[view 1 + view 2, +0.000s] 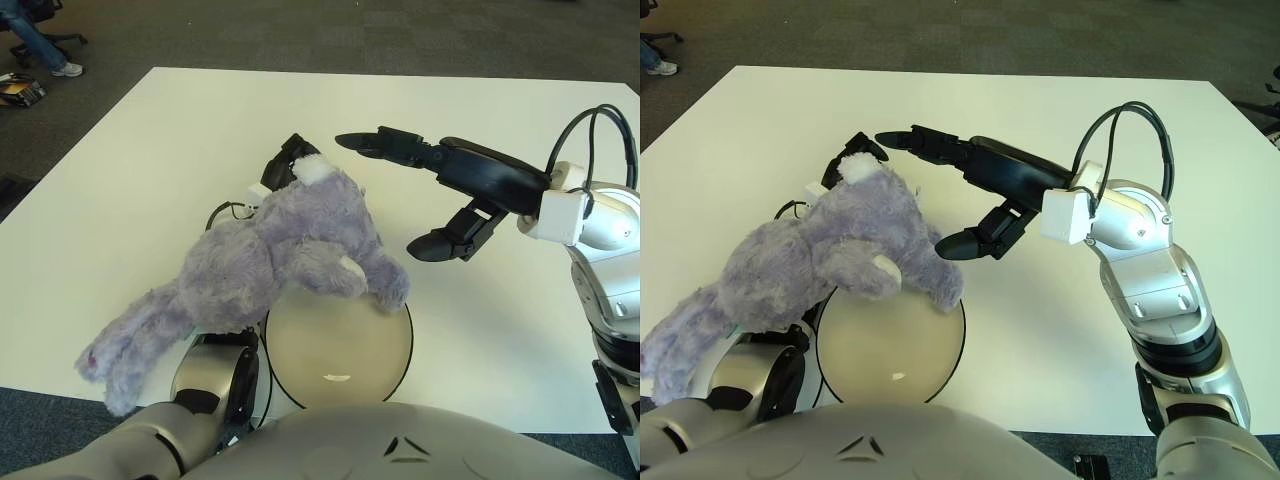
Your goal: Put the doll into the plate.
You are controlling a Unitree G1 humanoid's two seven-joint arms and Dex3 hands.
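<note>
Doll [270,270], shaggy lavender plush, lies loose over the left hand [290,160] and forearm; it sprawls over the rim of the plate [340,350]. Right hand [420,200], beside it, hovers spread and holds nothing

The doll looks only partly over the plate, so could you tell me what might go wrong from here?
The doll lies mostly left of the plate, draped over the left hand; it could slide onto the table. The open right hand holds nothing and cannot steady it.
</note>
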